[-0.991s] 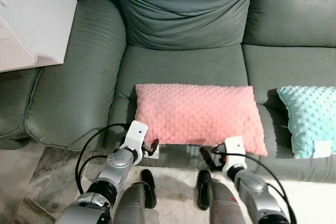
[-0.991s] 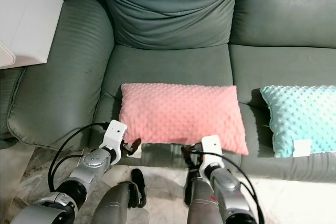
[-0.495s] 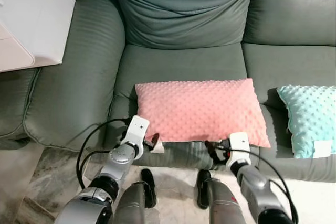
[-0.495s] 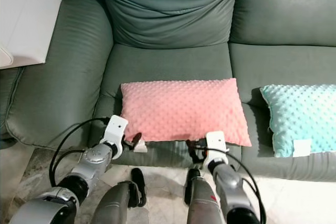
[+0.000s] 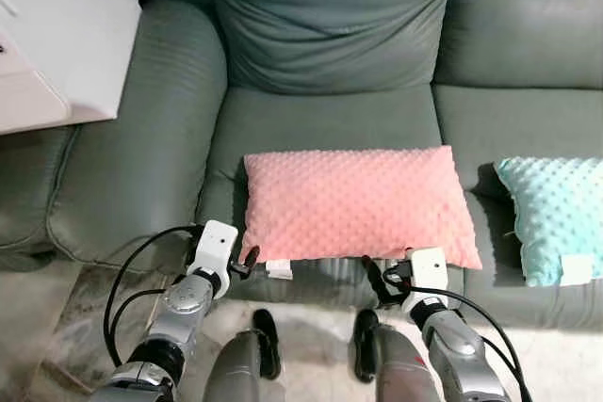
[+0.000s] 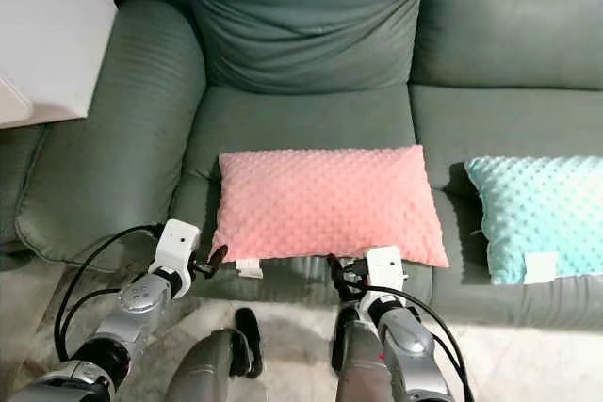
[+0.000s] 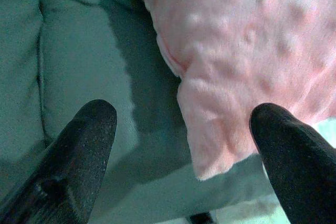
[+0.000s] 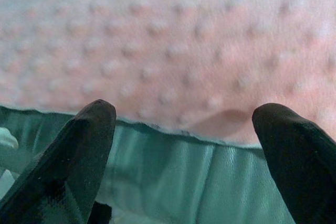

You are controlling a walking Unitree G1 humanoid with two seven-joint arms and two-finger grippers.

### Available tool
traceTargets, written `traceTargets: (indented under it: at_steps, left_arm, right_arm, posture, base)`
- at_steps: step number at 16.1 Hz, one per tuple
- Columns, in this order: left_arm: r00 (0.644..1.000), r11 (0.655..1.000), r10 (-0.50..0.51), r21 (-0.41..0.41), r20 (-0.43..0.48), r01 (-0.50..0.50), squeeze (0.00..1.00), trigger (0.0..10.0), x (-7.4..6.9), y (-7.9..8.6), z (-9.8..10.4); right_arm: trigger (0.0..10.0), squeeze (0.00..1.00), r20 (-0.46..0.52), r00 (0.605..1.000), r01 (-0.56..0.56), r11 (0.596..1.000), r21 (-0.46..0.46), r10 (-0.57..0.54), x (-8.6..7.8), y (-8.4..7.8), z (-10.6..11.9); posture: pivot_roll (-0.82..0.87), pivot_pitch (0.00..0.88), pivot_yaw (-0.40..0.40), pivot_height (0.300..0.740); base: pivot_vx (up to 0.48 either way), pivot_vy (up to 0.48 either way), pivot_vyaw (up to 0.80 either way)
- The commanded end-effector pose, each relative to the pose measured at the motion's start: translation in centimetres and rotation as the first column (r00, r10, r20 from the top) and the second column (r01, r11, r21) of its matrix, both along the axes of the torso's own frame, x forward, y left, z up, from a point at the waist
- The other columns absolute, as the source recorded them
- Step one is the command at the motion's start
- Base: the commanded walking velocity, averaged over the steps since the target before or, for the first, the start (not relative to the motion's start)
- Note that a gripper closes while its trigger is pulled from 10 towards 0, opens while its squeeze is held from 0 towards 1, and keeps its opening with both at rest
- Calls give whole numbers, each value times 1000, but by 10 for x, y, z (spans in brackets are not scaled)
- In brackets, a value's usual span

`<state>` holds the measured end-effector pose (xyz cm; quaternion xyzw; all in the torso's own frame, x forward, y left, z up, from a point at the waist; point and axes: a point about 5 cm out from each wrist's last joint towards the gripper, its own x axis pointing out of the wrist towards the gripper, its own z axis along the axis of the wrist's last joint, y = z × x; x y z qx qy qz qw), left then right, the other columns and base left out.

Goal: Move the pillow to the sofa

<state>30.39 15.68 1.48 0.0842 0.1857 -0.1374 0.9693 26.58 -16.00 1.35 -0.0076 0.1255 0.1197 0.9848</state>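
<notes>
Pink pillow [image 5: 358,202] lies on the sofa [image 5: 320,110]; both grippers, left [image 7: 184,145] and right [image 8: 184,140], spread at its front edge.

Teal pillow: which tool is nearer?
Right. The right tool sits at the pink pillow's front edge, nearer the teal pillow; the left tool is by the far corner.

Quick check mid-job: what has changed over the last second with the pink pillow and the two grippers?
Only the left gripper has backed off the pink pillow. The left gripper has drawn back and out toward the armrest, open, just off the pillow's corner. The right gripper, also open, sits just below the pillow's front edge. The pillow stays flat on the sofa seat, and the teal pillow lies as before.
</notes>
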Motion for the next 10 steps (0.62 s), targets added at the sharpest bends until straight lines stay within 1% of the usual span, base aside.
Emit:
traceTargets:
  at_steps: [1,2,3,4,5,6,7,8,9,10]
  left_arm:
    - [999,999,36,4,-36,-36,0,10000,-9,11,-9]
    - [998,999,45,6,-46,-45,0,10000,-10,13,-11]
    - [997,999,54,12,-48,-53,0,10000,-12,15,-13]
    - [996,997,63,36,-65,-61,0,10000,-18,20,-18]
    - [988,992,106,73,-109,-99,0,10000,-27,30,-27]
    - [979,985,155,103,-136,-141,0,10000,-35,40,-34]
    - [967,979,195,95,-163,-181,0,10000,-40,46,-38]
    - [958,973,221,102,-184,-205,0,10000,-45,51,-42]
    - [944,965,240,164,-226,-206,0,10000,-58,60,-51]
    - [927,955,269,200,-263,-220,0,10000,-69,67,-58]
  right_arm:
    - [10000,0,-45,999,6,1000,-11,-6,-9,1,-11]
    - [10000,0,-75,997,8,999,-37,-11,-8,0,-17]
    - [10000,0,-103,994,12,998,-63,-18,-10,-3,-23]
    - [10000,0,-138,990,19,995,-94,-32,-13,-7,-30]
    - [10000,0,-193,980,27,989,-146,-55,-17,-14,-39]
    - [10000,0,-246,967,32,985,-171,-74,-21,-19,-46]
    - [10000,0,-277,957,31,979,-201,-87,-24,-23,-50]
    - [10000,0,-305,947,26,974,-226,-96,-28,-27,-54]
    - [10000,0,-351,929,26,966,-256,-118,-33,-33,-60]
    - [10000,0,-381,915,30,962,-271,-136,-37,-37,-63]
  posture:
    - [-97,176,97,740]
    - [-99,148,94,740]
    - [-96,124,92,740]
    - [-92,93,86,740]
    - [-88,62,78,740]
    - [-88,33,70,740]
    - [-88,6,63,740]
    - [-86,0,60,740]
    - [-85,0,49,740]
    - [-88,0,46,740]
  base:
    - [0,0,0]
    - [0,0,0]
    - [0,0,0]
    - [0,0,0]
    - [0,0,0]
    - [0,0,0]
    - [0,0,0]
    - [0,0,0]
    - [0,0,0]
    - [0,0,0]
